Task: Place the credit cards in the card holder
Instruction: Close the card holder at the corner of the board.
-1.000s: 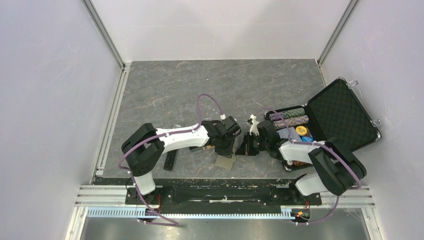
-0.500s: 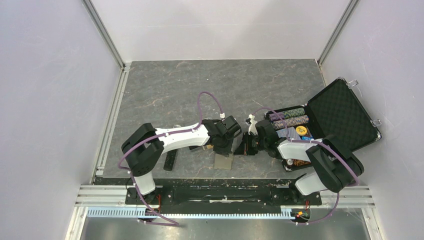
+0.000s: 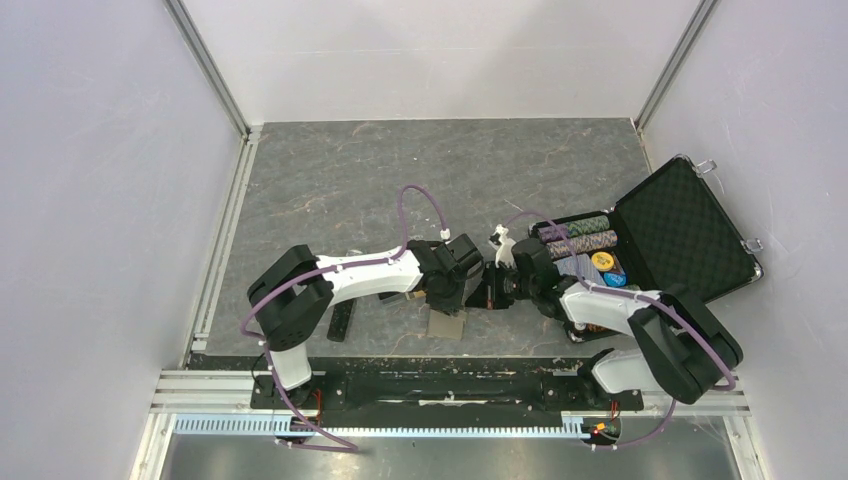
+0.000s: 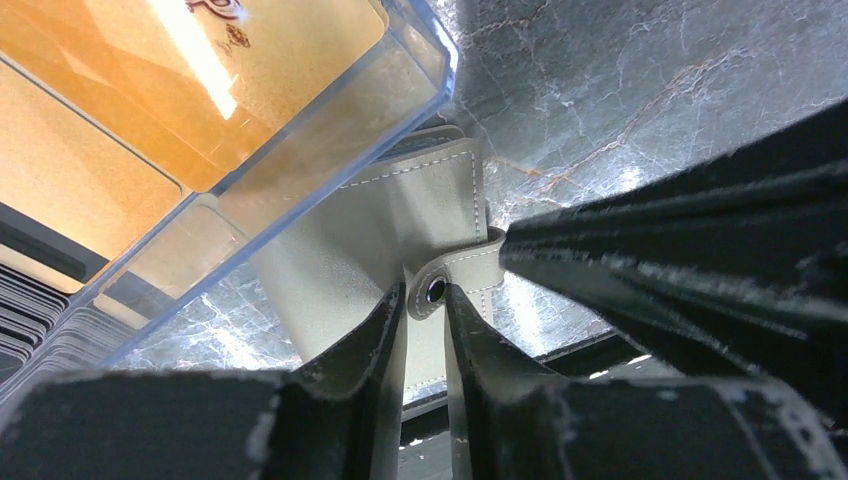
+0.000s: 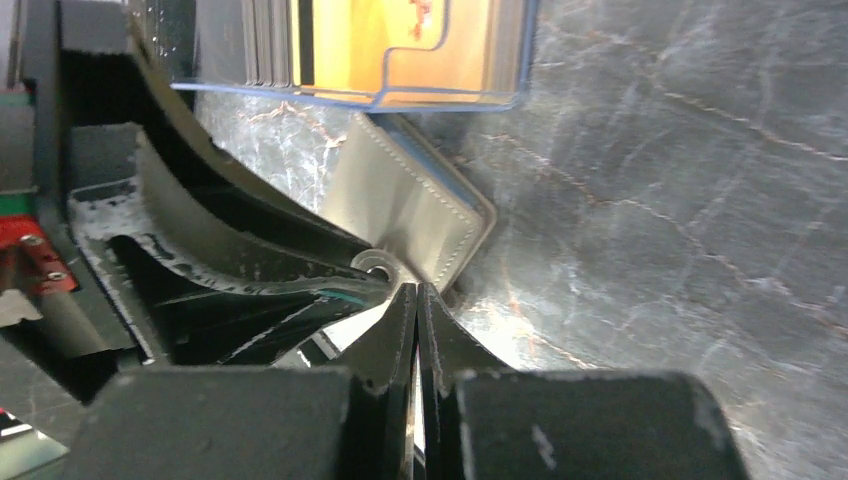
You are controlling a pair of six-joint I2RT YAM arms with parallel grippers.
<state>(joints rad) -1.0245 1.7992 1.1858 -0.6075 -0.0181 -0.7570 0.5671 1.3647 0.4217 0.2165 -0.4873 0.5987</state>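
The card holder point(image 4: 375, 225) is grey-tan with stitched edges and lies between the two arms point(image 3: 447, 325). Its small tab with a snap point(image 4: 437, 290) stands between the fingers of my left gripper point(image 4: 425, 305), whose jaws are slightly open around it. My right gripper point(image 5: 416, 292) is shut, its tips closed on nothing just beside the card holder's point(image 5: 410, 205) tab point(image 5: 378, 265). Orange-gold credit cards point(image 4: 200, 80) sit in a clear plastic box just beyond the holder, also in the right wrist view point(image 5: 400, 30). No black card shows.
An open black chip case point(image 3: 680, 225) with rows of striped chips point(image 3: 585, 235) stands at the right, close to the right arm. A long black bar point(image 3: 341, 320) lies between the left arm's base and the card holder. The right fingers point(image 4: 680, 250) crowd the left wrist view.
My left jaws have parted slightly around the tab. The two grippers have drawn closer together over the card holder. The right jaws stay shut.
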